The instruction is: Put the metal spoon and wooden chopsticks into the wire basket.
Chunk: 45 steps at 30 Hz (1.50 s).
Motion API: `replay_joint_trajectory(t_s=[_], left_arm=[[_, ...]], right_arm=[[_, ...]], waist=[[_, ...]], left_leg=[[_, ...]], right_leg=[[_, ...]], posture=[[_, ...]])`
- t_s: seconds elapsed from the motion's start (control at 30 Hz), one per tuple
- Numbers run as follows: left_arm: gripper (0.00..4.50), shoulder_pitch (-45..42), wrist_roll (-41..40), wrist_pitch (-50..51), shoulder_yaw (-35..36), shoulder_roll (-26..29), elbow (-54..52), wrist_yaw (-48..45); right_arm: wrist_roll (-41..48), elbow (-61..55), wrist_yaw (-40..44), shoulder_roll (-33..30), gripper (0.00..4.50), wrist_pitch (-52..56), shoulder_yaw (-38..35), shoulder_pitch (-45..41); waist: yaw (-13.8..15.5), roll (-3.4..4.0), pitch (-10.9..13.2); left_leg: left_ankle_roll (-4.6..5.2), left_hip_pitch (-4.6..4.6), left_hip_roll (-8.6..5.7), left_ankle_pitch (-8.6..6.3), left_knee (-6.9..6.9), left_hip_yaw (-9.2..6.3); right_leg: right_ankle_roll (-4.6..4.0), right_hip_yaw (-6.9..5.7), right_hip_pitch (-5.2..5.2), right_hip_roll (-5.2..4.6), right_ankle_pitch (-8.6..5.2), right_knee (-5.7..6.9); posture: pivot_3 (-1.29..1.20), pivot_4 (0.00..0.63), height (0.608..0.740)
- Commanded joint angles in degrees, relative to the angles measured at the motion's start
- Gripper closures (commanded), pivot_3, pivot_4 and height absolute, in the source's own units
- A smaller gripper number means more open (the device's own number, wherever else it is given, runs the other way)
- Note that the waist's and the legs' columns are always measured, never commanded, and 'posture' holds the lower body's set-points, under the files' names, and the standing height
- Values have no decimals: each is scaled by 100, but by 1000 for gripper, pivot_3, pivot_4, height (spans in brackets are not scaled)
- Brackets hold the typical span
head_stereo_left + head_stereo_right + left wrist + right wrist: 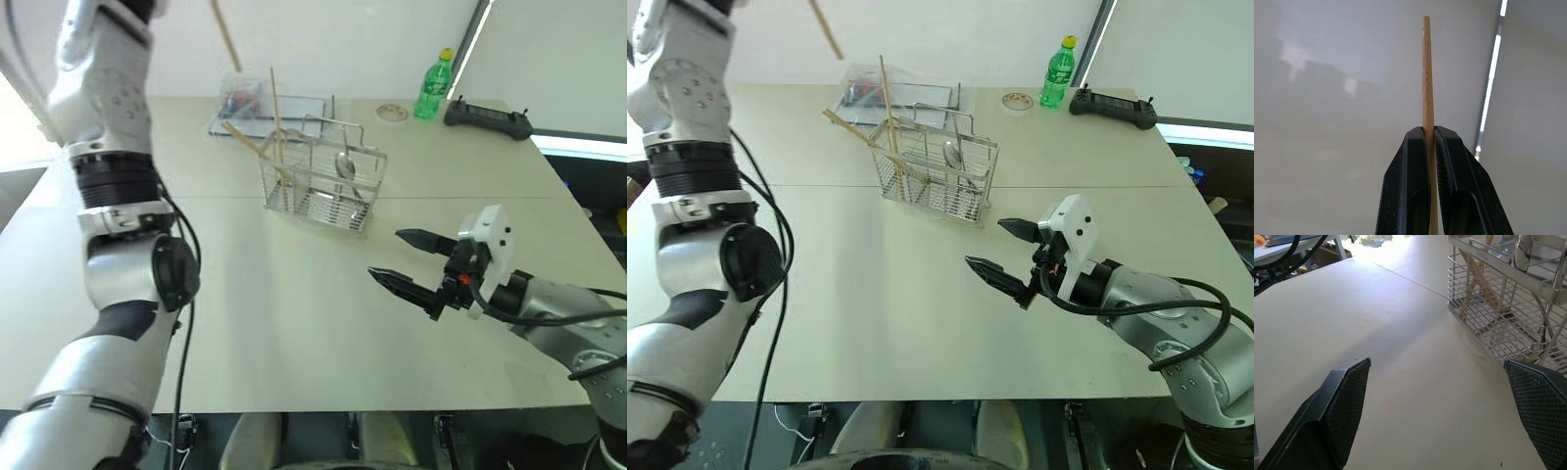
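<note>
The wire basket (323, 181) stands upright on the table past its middle. The metal spoon (345, 166) stands inside it, bowl up. Two wooden chopsticks are in its left compartment, one upright (276, 113) and one leaning out to the left (247, 145). My left gripper (1429, 131) is raised high and is shut on a third chopstick (1427, 73). That chopstick's lower end (227, 37) hangs above the table behind the basket. To the right of and nearer than the basket, my right gripper (407, 259) hovers open over the table with nothing between its fingers.
A clear plastic box (245, 98) lies on a flat tray behind the basket. A green bottle (433, 86), a small round dish (392, 113) and a black controller (488, 119) sit along the far right edge. Bare tabletop (294, 323) lies in front.
</note>
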Motion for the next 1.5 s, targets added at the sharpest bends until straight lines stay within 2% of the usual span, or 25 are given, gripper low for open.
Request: replay_joint_trajectory(t_s=[0.03, 0.33, 0.67, 0.77, 0.83, 0.87, 0.9, 1.0, 1.13, 1.37, 1.47, 1.5], left_arm=[[4457, 129, -102, 35, -113, -143, -351, 71], [4457, 642, 271, -82, -645, -257, -324, -123], [4457, 992, 510, -398, -895, -428, -188, -192], [3400, 1098, 522, -376, -949, -438, -242, -252], [2395, 1130, 500, -346, -937, -436, -273, -234], [1743, 1140, 493, -344, -932, -433, -290, -219], [1469, 1147, 492, -343, -932, -429, -305, -202], [18, 1173, 460, -316, -911, -437, -382, -140], [18, 1147, 346, -160, -816, -423, -486, -13], [18, 766, -35, 638, -499, -71, -540, 164], [18, 374, -532, 1489, -213, 328, -300, -95], [18, 229, -672, 1830, -236, 661, -196, -527]], right_arm=[[7, -240, -117, 51, 0, -104, -146, 17], [25, -440, -416, 79, 0, -249, -707, 394], [110, -544, -586, 155, 0, -268, -788, 469], [141, -457, -697, 228, 0, -337, -873, 318], [158, -436, -727, 228, 0, -336, -877, 266], [161, -436, -729, 220, 0, -333, -870, 261], [164, -430, -734, 214, 0, -331, -856, 249], [180, -410, -748, 195, 0, -330, -823, 216], [188, -361, -757, 179, 0, -312, -774, 131], [142, -283, -737, 204, 0, -317, -690, 55], [85, -223, -708, 206, 0, -342, -633, 16], [68, -186, -668, 177, 0, -350, -656, 1]], waist=[[-20, 3, 0], [-119, 8, 1], [-127, 9, 1], [-125, 9, 1], [-126, 9, 1], [-125, 9, 1], [-125, 9, 1], [-125, 9, 1], [-127, 10, 1], [-132, 10, 2], [-135, 9, 3], [-138, 11, 3]], left_leg=[[0, 1, 0, 0, 0, 2], [2, 2, 2, 0, 5, -3], [3, 3, 4, -1, 6, -4], [3, 2, 4, -1, 6, -5], [3, 2, 4, -1, 6, -5], [3, 2, 4, -1, 6, -5], [3, 2, 4, -1, 6, -6], [3, 2, 4, -1, 6, -6], [3, 2, 4, -1, 6, -6], [3, 1, 4, -1, 6, -7], [3, 0, 4, -1, 6, -7], [3, -1, 3, -1, 6, -8]], right_leg=[[0, 0, 1, 0, 0, 1], [-1, 2, 8, 10, 0, -1], [-2, 3, 7, 12, 0, 1], [-2, 2, 8, 12, -1, 0], [-2, 3, 7, 12, 0, 0], [-2, 2, 7, 12, -1, 0], [-2, 2, 7, 12, -1, 0], [-2, 3, 7, 12, -1, 0], [-2, 3, 7, 12, -1, 0], [-2, 2, 5, 14, -1, 2], [-2, 2, 4, 14, -1, 1], [-2, 2, 3, 15, -1, 2]], posture=[[0, 150, 722], [0, 150, 722], [0, 150, 722], [0, 150, 722], [0, 150, 722], [0, 150, 722], [0, 150, 722], [0, 150, 722], [0, 150, 722], [0, 150, 722], [0, 150, 722], [0, 150, 722]])
